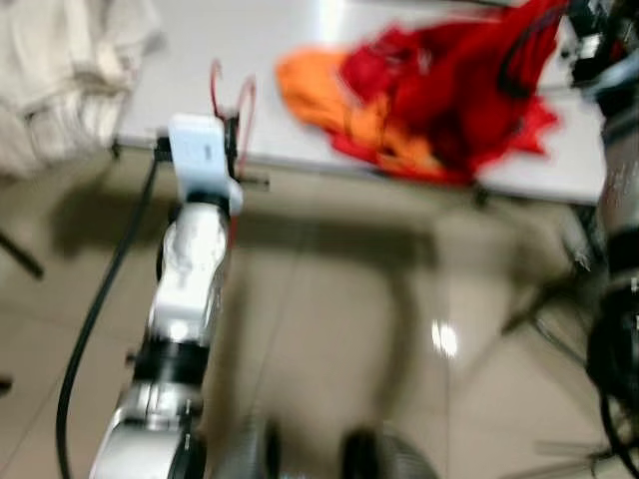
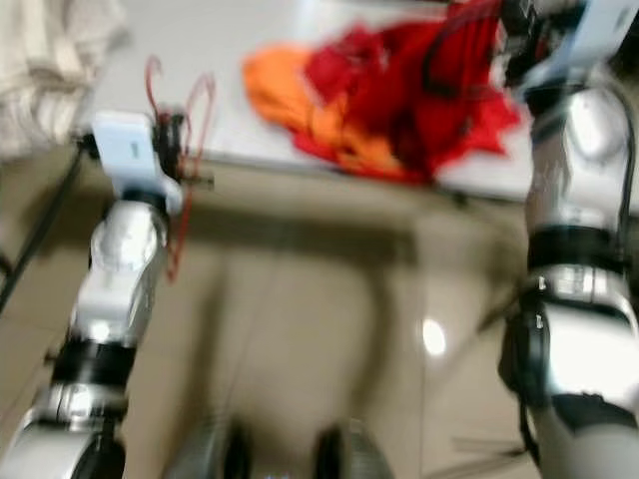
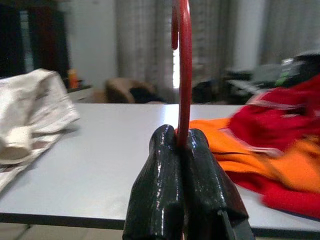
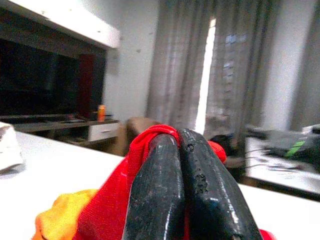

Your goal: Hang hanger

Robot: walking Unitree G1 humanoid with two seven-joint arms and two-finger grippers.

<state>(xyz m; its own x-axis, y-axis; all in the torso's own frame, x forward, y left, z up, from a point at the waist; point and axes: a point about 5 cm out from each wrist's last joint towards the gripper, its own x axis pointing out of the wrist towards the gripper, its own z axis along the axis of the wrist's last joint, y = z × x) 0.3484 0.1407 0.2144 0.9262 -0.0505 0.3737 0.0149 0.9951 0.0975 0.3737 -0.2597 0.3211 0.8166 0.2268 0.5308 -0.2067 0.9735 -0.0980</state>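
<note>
Currently my left gripper [image 3: 182, 150] pinches the red hanger [image 3: 184, 75], right gripper [image 4: 180, 145] pinches red cloth [image 4: 112, 210]; keep both grips firm, hanger upright.

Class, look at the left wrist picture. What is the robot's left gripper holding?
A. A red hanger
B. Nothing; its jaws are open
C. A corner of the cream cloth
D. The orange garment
A: the left gripper has its jaws shut on the thin red hanger, which rises above the grey table.
</note>
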